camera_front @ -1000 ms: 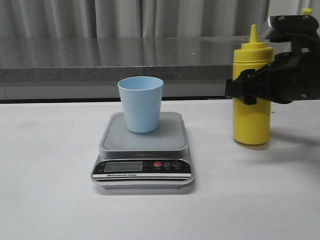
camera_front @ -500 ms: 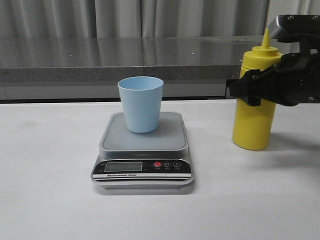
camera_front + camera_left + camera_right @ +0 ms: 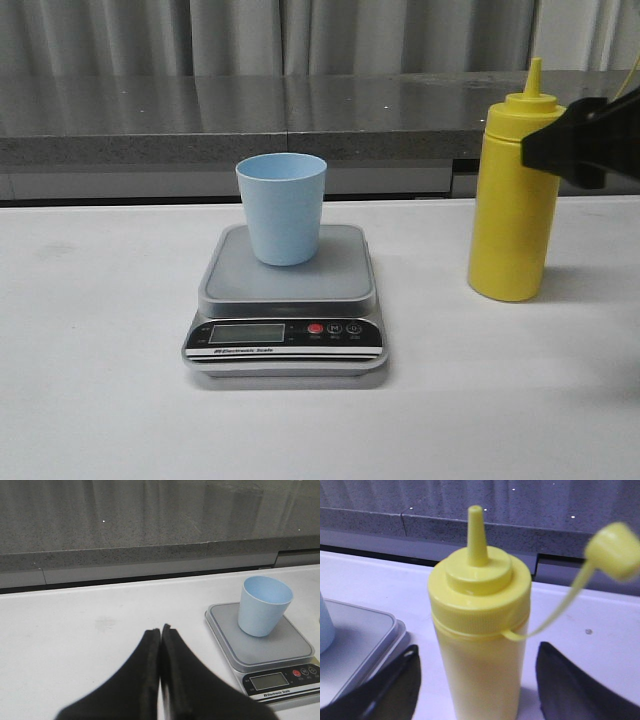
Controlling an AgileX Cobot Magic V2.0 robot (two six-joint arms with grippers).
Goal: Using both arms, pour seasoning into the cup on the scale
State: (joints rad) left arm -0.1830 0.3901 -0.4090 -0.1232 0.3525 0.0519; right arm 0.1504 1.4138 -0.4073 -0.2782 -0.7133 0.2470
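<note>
Pale blue cup [image 3: 281, 207] standing upright on the grey top of the scale [image 3: 285, 300], open mouth up, a bit toward the back of the square. Scale sitting flat on the white table [image 3: 100, 380], black front strip with a small screen and a red button [image 3: 315, 328] facing the camera. Yellow seasoning bottle [image 3: 512, 195] standing upright on the table to the right of the scale, well apart from it, pointed tip bare. Little yellow cap [image 3: 614, 550] off the tip, hanging out to one side on a thin yellow strap in the right wrist view. Right gripper [image 3: 477, 685] spread wide, one black finger on each side of the bottle's body, gaps on both sides, maybe not touching it, though blurry there. Only a black piece of that gripper seen at the right edge in the front view, up by the bottle's shoulder. Left gripper [image 3: 160, 630] pressed tight together, fingers touching, nothing between them, held over bare table to the left of the scale. Grey stone ledge [image 3: 250, 115] running behind the table.
</note>
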